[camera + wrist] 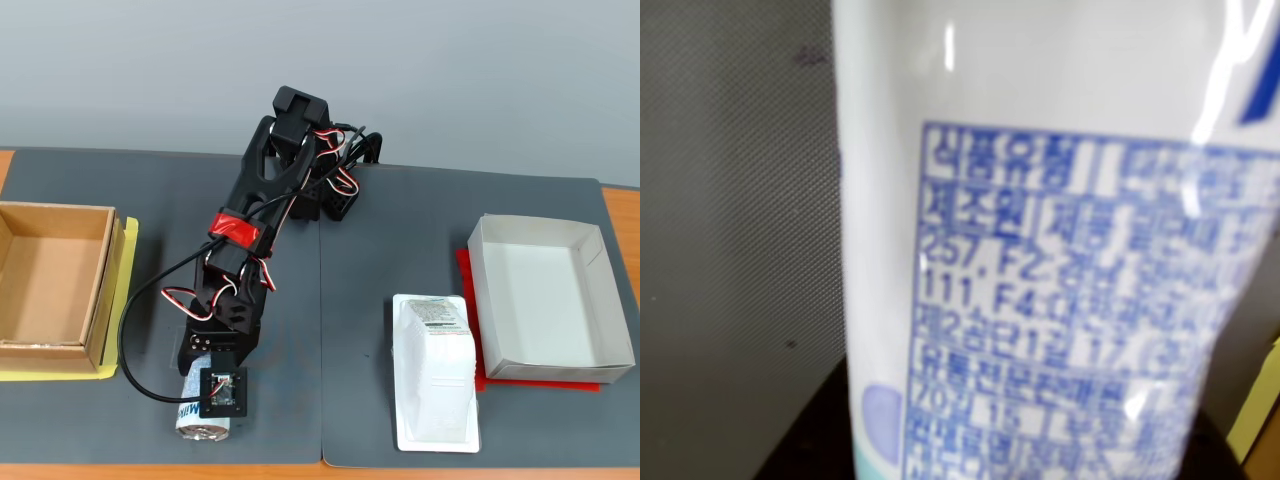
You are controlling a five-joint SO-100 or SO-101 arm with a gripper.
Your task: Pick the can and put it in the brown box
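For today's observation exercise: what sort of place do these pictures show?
Probably a hobby or lab workbench: a small robot arm on grey mats, with a can and brown box staged before a plain wall.
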